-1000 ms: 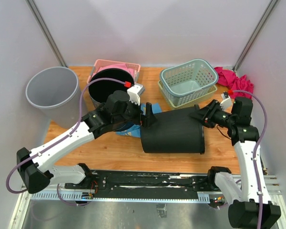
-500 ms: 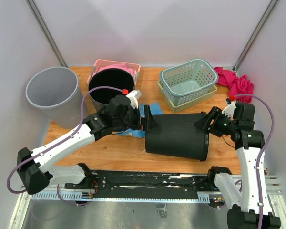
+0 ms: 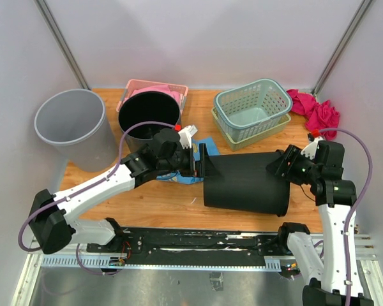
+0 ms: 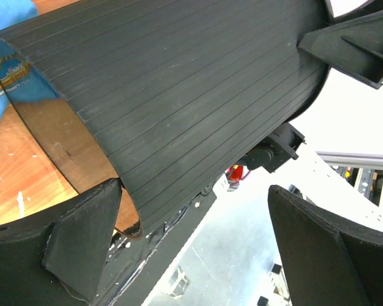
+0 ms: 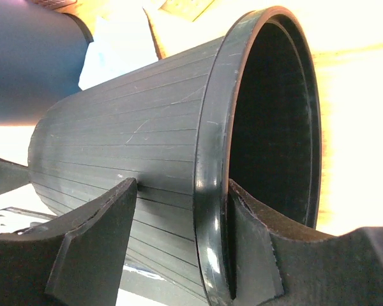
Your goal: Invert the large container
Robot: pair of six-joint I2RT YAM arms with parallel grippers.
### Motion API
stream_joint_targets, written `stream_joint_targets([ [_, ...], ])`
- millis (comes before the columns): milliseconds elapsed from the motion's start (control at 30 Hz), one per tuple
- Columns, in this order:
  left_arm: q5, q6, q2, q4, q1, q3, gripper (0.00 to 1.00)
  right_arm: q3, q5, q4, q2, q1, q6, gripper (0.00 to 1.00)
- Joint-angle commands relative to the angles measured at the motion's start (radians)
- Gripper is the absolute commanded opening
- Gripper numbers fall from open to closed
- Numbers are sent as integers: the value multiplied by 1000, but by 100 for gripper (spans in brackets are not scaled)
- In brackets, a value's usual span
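The large container (image 3: 246, 185) is a black ribbed bin lying on its side on the wooden table, base to the left and mouth to the right. My left gripper (image 3: 201, 164) is open at the base end. In the left wrist view its fingers (image 4: 83, 236) stand wide apart, with the bin's base edge (image 4: 179, 76) beside one finger. My right gripper (image 3: 282, 167) straddles the bin's rim. In the right wrist view (image 5: 182, 185), one finger sits inside the mouth against the rim (image 5: 210, 159) and the other on the outer wall.
A grey bin (image 3: 70, 124) stands at the far left. A black bucket (image 3: 149, 113) stands in front of a pink basket (image 3: 135, 86). A teal basket (image 3: 252, 105) is stacked on a yellow one (image 3: 242, 135). A red cloth (image 3: 316, 108) lies at the back right. A blue packet (image 3: 188, 173) lies under the left arm.
The bin has slid to the right and toward the front edge, with both grippers moving along with it. Its mouth end has swung nearer the front.
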Motion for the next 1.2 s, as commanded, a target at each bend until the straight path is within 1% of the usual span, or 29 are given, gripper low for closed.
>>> stream_joint_targets([
  [0,112,-49,-3,175,-5,79,99,-41,31,-39,3,-14,-20,56],
  [200,190,-60,86,255,-5,204,99,-84,-32,27,17,-14,26,57],
  [333,190,-41,126,257,-5,279,99,-122,-74,108,11,-14,90,58],
  [433,185,-24,136,246,-5,339,99,-135,-87,127,16,-15,106,60],
  [533,190,-32,141,261,-5,352,99,-126,-69,115,22,-15,77,64],
  [633,211,-63,155,313,-5,345,99,-106,-24,76,27,-15,39,69],
  [700,228,-93,166,349,-5,348,99,-104,-1,61,25,-15,28,71],
  [767,240,-101,178,362,-5,365,99,-113,-18,74,21,-15,46,71],
  [867,240,-85,188,344,-5,414,99,-155,-81,146,15,-15,110,72],
  [933,235,-76,194,333,-5,451,99,-194,-113,222,14,-15,166,72],
  [1067,251,-74,225,339,-5,523,99,-273,-151,358,11,-15,280,72],
  [1167,275,-96,252,370,-8,541,99,-314,-158,435,6,-15,358,72],
])
